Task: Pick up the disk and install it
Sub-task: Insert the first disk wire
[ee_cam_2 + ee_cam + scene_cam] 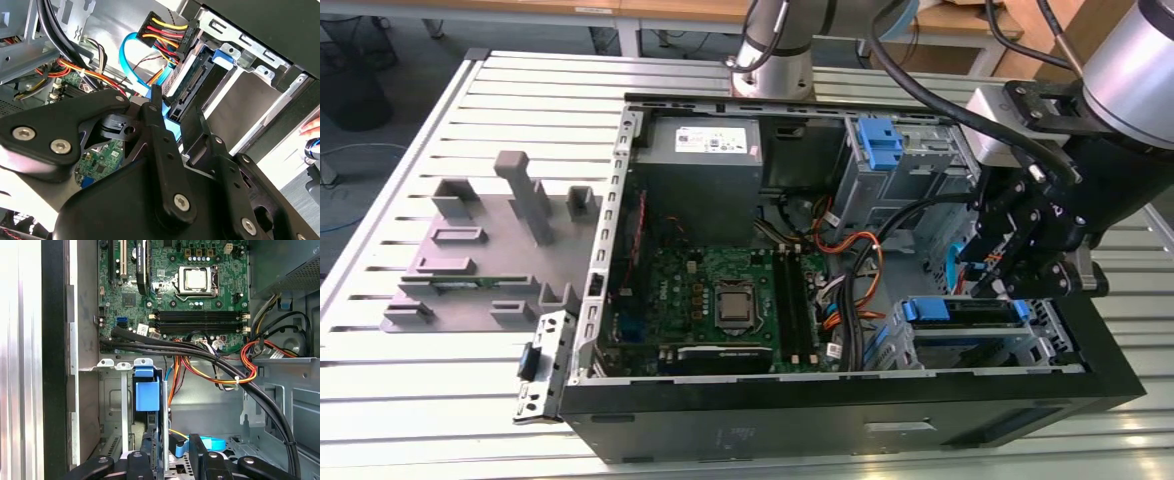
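The black gripper (175,120) lies closest in the second wrist view, its linkages across the foreground. Whether it is clamped or free cannot be told. Just beyond it the disk (192,82) sits on edge in a silver drive cage (260,65), connector end toward the gripper and the cage walls tight along both flanks. One plug of yellow, red and black wires (165,30) sits at the disk's end, and one blue ribbon cable (131,62) loops beside it, leaving little free room on that side.

In the first wrist view the gripper (172,442) points at the same cage, where the disk's blue carrier tab (147,392) stands between thin metal rails. The black case wall (55,360) runs close along one side. Two thick black cables (165,347) and an orange bundle (215,372) cross just past the cage. Beyond them the motherboard (130,300) carries one processor socket (195,279) and four long memory slots (200,316). The grey case floor (210,410) beside the gripper has black cables running across it.

In the exterior view the gripper (1007,275) hangs inside the open computer case (854,420) near the exterior view's right edge, just above the cage where the disk (961,312) lies. Two blue pieces show: the disk's carrier and a separate bracket (878,140) farther back. One grey power supply (707,140) fills the rear corner. One grey fixture (480,250) stands well apart on the slatted table (400,400).
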Action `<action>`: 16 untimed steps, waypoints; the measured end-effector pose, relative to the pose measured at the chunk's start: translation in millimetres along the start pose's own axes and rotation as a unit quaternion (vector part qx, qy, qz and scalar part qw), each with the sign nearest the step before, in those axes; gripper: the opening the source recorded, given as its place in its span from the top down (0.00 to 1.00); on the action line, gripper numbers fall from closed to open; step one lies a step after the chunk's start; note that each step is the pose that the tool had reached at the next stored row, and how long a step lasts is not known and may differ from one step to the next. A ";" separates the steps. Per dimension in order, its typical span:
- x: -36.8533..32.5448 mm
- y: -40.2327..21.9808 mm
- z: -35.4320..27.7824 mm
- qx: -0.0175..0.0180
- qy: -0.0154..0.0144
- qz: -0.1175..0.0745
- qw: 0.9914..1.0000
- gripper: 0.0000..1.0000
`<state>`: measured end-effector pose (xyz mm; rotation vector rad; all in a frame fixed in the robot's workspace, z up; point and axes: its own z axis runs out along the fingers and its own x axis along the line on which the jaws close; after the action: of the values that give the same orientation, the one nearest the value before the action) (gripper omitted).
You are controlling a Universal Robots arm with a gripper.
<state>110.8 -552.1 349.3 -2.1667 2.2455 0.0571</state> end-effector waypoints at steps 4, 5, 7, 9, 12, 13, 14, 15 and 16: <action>0.0 0.1 0.0 0.000 0.000 0.000 1.000 0.58; 0.0 0.2 0.0 0.000 0.000 0.000 1.000 0.58; 0.0 0.2 0.0 0.000 0.000 0.000 1.000 0.58; 0.0 0.2 0.0 0.000 0.000 0.000 1.000 0.59; 0.0 0.3 0.0 0.000 0.000 0.000 1.000 0.71; 0.0 0.3 0.0 0.000 0.000 0.000 1.000 0.77; 0.1 0.3 0.0 0.000 0.000 0.000 1.000 0.83; 0.0 0.4 0.0 0.000 0.000 0.000 1.000 0.83; 0.0 0.4 0.0 0.000 0.000 0.000 1.000 0.84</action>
<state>110.4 -552.1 349.3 -2.1665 2.2456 0.0571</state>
